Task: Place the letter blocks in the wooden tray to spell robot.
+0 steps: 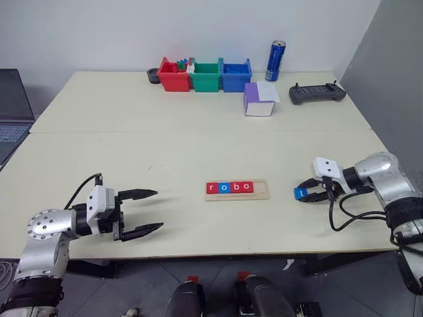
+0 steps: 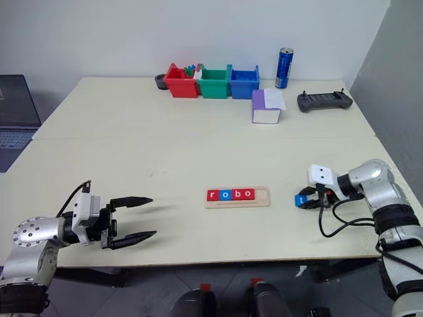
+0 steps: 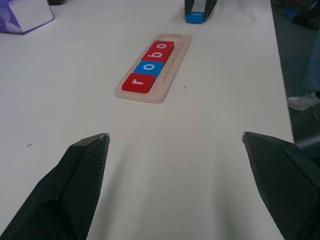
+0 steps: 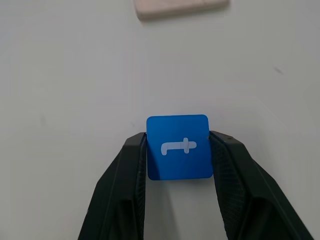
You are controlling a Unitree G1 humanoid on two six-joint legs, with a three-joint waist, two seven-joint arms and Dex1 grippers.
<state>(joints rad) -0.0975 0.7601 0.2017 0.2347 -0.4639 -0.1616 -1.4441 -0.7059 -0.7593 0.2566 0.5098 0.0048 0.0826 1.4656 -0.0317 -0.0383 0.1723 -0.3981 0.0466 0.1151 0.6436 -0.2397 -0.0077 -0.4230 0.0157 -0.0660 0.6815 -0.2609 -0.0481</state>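
The tray (image 1: 237, 190), a long shallow light-wood strip with a raised rim, lies on the table (image 1: 198, 142) and holds four flat square blocks reading "r o b o": red r (image 1: 212, 188), blue o (image 1: 223, 187), red b (image 1: 234, 187), red o (image 1: 246, 187). The slot at the tray's right end is bare wood. The fifth block, the blue t (image 4: 178, 147), is held off to the right of the tray, apart from it; its white lowercase letter lies sideways in the right wrist view. The right gripper (image 4: 178, 150) is clamped on this block, one textured black finger (image 4: 131, 165) pressed against each opposite edge. The left gripper (image 1: 147, 211) hangs above the table left of the tray, released, its fingers spread wide with nothing between them. At the far edge stand three plastic bins, red (image 1: 173, 78), green (image 1: 205, 77) and blue (image 1: 235, 76); small items in the red one are too small to identify. A blue can (image 1: 275, 61) carries print that cannot be read. A purple-and-white box (image 1: 258, 100) and a dark controller (image 1: 316, 93) lie near it. A laptop (image 1: 12, 122) is cut off at the left edge.
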